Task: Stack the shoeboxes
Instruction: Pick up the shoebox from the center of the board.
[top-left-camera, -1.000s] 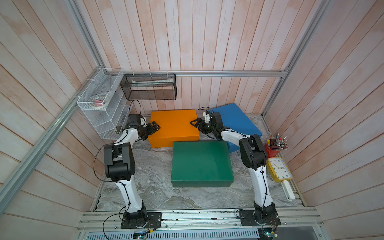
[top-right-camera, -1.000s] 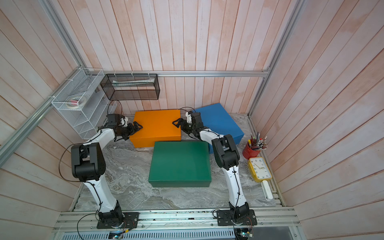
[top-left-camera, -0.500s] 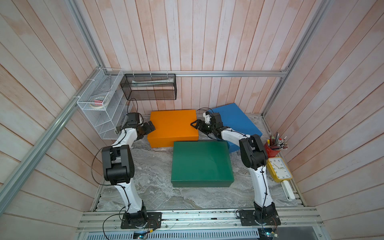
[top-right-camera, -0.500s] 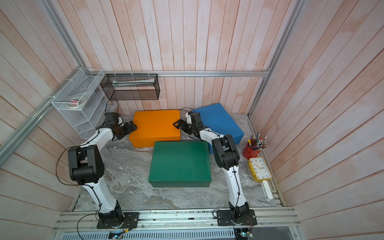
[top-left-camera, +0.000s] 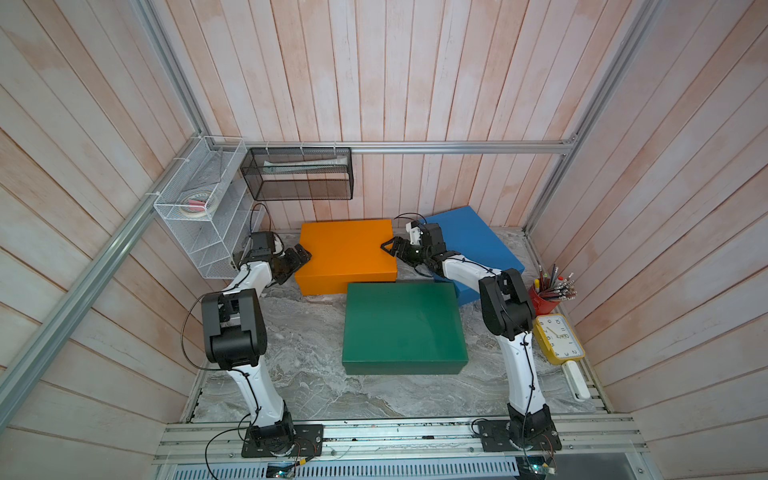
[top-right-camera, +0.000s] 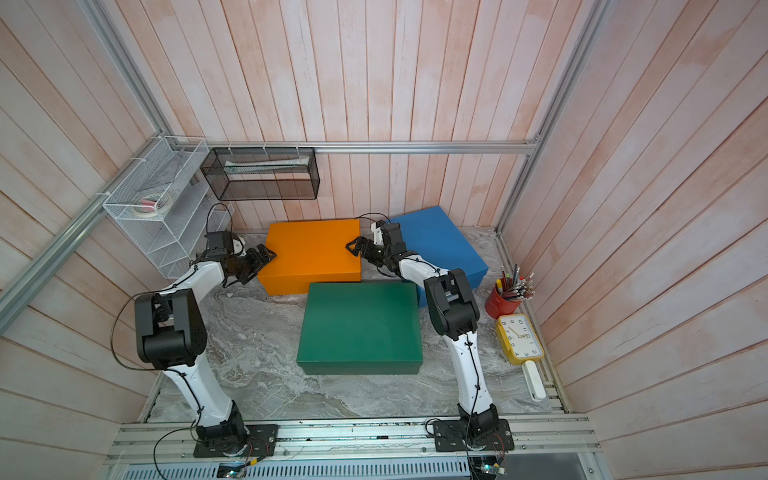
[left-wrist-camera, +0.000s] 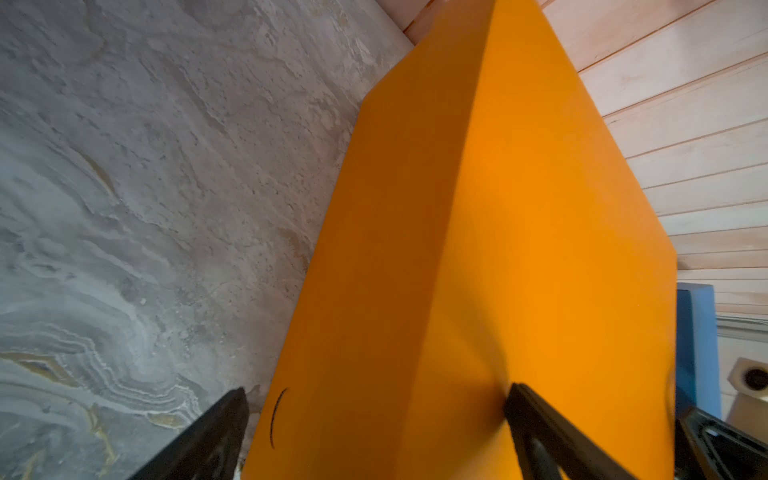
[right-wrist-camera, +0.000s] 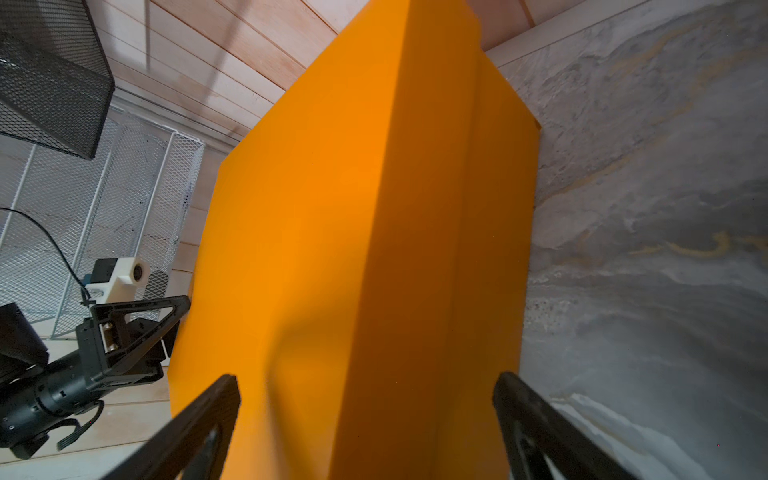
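Three shoeboxes lie unstacked on the table (top-left-camera: 299, 353): the orange box (top-left-camera: 347, 249) at the back, the green box (top-left-camera: 403, 324) before it, the blue box (top-left-camera: 478, 241) tilted at the rear. The orange box is flanked at its short ends by the left gripper (top-left-camera: 299, 264) and right gripper (top-left-camera: 390, 247), both spread wide, nothing clamped. Light, hollow card is presumed; walls may buckle, so both ends should be gripped near the lid rim.

Smooth, matt, card-like faces on the orange shoebox (top-left-camera: 347, 253), blue shoebox (top-left-camera: 478, 241) and green shoebox (top-left-camera: 403, 324). Tabletop (top-left-camera: 303, 353): grey veined stone finish, faintly rough. Walls (top-left-camera: 374, 83): pale matt wood planks. Upper left: white wire rack (top-left-camera: 208, 249), black metal mesh basket (top-left-camera: 299, 183). Rail (top-left-camera: 457, 147): brushed aluminium.
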